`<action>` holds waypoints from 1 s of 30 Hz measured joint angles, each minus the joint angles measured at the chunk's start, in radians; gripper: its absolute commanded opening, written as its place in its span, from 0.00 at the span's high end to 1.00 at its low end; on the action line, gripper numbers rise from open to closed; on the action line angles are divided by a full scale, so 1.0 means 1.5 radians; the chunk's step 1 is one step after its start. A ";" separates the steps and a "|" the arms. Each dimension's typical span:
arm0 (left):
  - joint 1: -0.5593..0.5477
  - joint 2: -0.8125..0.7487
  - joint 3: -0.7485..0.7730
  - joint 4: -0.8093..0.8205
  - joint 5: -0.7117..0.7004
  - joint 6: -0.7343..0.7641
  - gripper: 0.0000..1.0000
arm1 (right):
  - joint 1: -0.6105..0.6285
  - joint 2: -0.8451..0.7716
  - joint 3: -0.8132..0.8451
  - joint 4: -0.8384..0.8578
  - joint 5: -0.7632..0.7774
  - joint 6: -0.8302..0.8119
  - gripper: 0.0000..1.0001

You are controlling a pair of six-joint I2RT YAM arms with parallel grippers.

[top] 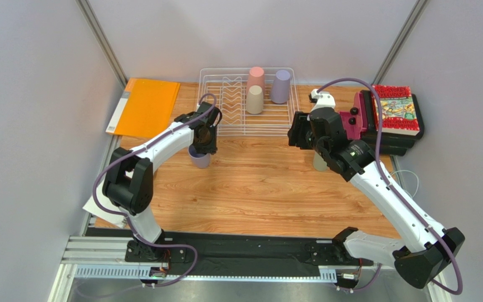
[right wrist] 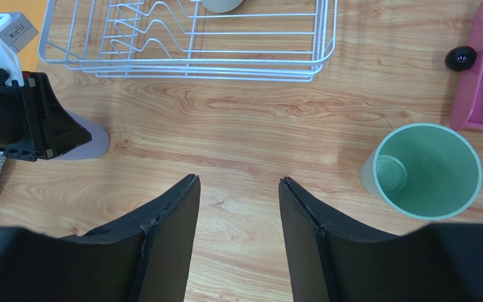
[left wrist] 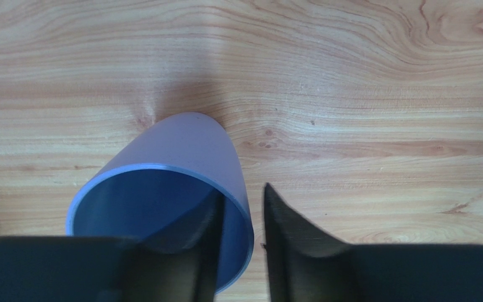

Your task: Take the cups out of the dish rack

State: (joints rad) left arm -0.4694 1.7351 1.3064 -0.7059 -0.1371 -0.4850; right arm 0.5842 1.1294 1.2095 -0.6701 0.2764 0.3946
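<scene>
The left fingers [left wrist: 203, 245] stood slightly apart astride the rim of an upright lavender cup [left wrist: 181, 145], one inside and one just outside, on the counter [left wrist: 382, 94] near the dish rack [top: 238, 123]. The right fingers [right wrist: 168, 233] hung apart, holding nothing, with a sage green cup [right wrist: 427, 170] upright beside them. A pink cup [top: 256, 77], a beige cup [top: 255, 99] and a second lavender cup [top: 280, 86] sat in the rack.

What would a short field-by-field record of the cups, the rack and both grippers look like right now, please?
In dish rack: pink cup, beige cup, far lavender cup
On table: near lavender cup, green cup
Left gripper: straddles the near lavender cup's rim, slightly open
Right gripper: open, empty, above table
</scene>
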 measured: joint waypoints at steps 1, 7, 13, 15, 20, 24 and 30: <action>0.000 -0.002 0.000 0.000 0.000 0.001 0.52 | 0.000 0.000 0.000 0.001 0.000 0.000 0.46; 0.000 -0.047 0.001 -0.001 -0.003 0.002 0.39 | 0.000 0.000 0.000 0.001 0.000 0.000 0.46; 0.000 -0.129 0.017 -0.007 -0.017 -0.001 0.24 | 0.000 0.022 0.013 0.000 0.011 -0.003 0.45; 0.000 -0.166 0.017 -0.011 -0.023 -0.004 0.23 | 0.000 0.050 0.037 -0.003 0.026 -0.009 0.44; 0.000 -0.303 0.001 -0.021 -0.051 -0.010 0.21 | -0.001 0.182 0.171 0.002 0.071 -0.031 0.34; 0.000 -0.396 -0.034 -0.024 -0.067 -0.014 0.21 | -0.006 0.302 0.294 0.013 0.105 -0.047 0.30; 0.000 -0.453 -0.088 -0.048 -0.075 -0.019 0.21 | -0.024 0.454 0.426 0.034 0.137 -0.063 0.26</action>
State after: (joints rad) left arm -0.4698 1.0557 1.1740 -0.7773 -0.2497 -0.5140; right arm 0.5488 1.8099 1.8481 -0.6189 0.4816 0.3000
